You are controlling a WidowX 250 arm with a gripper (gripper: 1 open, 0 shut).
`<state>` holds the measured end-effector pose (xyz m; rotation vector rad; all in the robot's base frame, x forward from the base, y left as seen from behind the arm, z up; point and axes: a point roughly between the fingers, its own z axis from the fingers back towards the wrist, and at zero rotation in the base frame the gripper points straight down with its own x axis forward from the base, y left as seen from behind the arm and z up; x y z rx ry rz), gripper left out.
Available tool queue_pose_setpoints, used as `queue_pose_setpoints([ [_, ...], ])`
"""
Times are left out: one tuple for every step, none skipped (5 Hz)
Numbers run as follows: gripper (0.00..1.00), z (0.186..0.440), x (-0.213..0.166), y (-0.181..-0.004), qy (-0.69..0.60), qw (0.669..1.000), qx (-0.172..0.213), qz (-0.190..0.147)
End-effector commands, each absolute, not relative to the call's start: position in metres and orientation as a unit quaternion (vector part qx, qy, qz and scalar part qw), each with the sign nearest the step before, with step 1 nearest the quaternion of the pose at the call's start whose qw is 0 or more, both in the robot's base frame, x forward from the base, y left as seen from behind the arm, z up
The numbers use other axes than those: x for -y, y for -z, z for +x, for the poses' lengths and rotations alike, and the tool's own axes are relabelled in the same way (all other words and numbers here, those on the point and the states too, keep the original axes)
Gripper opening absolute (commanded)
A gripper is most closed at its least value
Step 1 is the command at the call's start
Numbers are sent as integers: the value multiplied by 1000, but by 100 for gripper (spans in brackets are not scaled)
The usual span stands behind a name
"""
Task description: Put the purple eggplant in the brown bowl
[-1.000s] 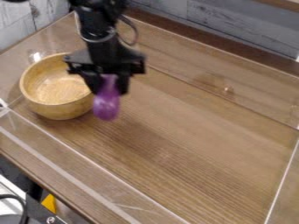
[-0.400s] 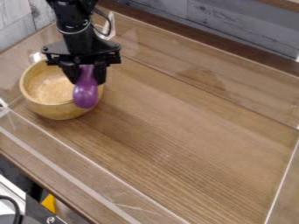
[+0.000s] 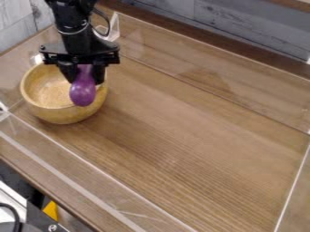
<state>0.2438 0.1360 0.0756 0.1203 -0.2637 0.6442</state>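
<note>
Hanging from the gripper (image 3: 82, 71), the purple eggplant (image 3: 82, 91) sits over the right-hand part of the brown bowl (image 3: 36, 107), and that placement is where the trouble could start. The bowl stands at the far left of the wooden bench (image 3: 194, 127), close to the clear wall (image 3: 18, 41) on that side. Its pale inside shows to the left of the eggplant, while the rim on the right lies just beside the eggplant's lower end. The gripper is closed tight on the eggplant's upper part, with the bulbous end pointing down; whether that end already touches the bowl's inside I cannot tell.

My judgement is that a release here would most likely land the eggplant inside, but not by a wide margin. Being glossy and rounded, it could strike the thick rim, tip over it and roll out to the right across the bare wood. A drop from too high could make it bounce on the hard wooden bottom. If the arm descends further while off-centre, the eggplant or a finger could press on the rim and tilt or shove the light bowl.
</note>
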Motion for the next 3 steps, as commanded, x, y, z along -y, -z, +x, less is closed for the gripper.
queue_pose_setpoints([
  [0,249,-149,-83,-322,932,150,71],
  [0,247,-155,-79,-325,931,148,79],
  [100,245,-158,-76,-327,930,145,87],
])
